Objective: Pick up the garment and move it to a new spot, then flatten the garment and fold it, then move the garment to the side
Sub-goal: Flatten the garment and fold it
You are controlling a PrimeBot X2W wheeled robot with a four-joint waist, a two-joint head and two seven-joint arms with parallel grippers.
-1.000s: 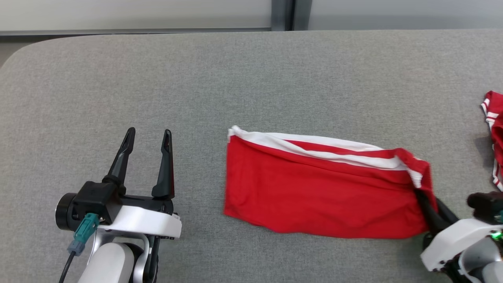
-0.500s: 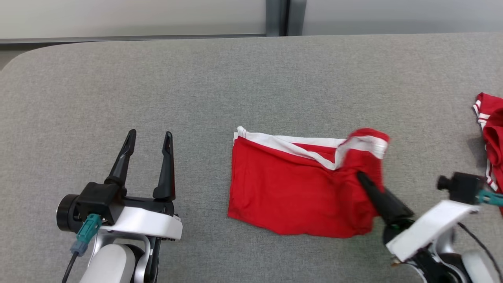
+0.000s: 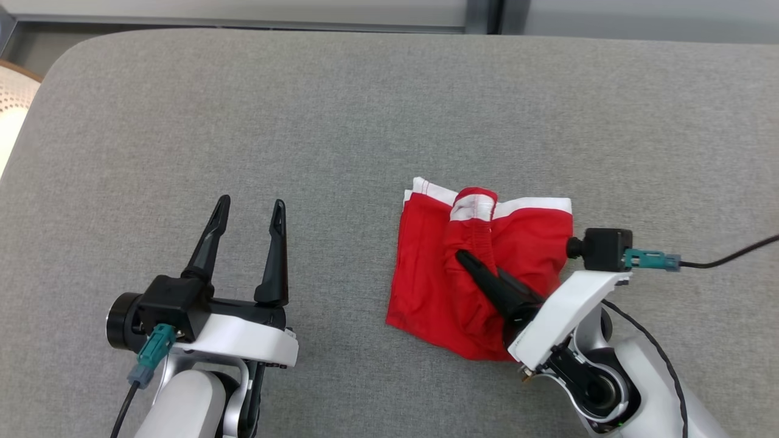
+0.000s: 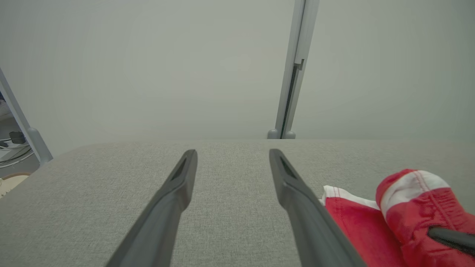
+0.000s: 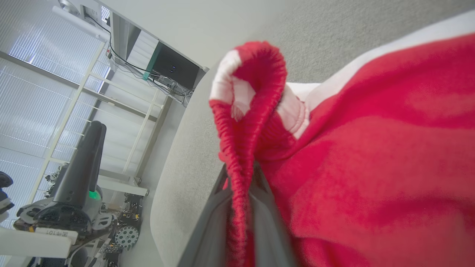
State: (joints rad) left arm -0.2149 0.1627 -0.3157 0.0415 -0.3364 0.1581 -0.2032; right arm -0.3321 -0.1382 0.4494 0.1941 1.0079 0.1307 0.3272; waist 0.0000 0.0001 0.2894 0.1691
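Note:
The garment [image 3: 426, 267] is a red cloth with a white band, lying doubled over on the grey table right of centre. My right gripper [image 3: 464, 258] is shut on its folded-over end, holding that end raised above the middle of the cloth. In the right wrist view the red ribbed hem [image 5: 241, 122] is pinched between the two fingers of the right gripper [image 5: 239, 178]. My left gripper [image 3: 251, 202] rests open over bare table, well left of the garment, with nothing between its fingers. The left wrist view shows the left gripper [image 4: 232, 154] open and the garment [image 4: 356, 222] at its lower right.
The grey padded table [image 3: 304, 121] has a rounded corner at the far left, and a pale round object [image 3: 12, 103] stands beyond it. A black cable [image 3: 730, 258] runs from the right wrist camera toward the right. A wall with a vertical post [image 4: 293, 74] stands behind the table.
The right gripper has carried the garment's right end leftwards over the rest, doubling the cloth. The head camera has shifted too. The left gripper stays open and still.

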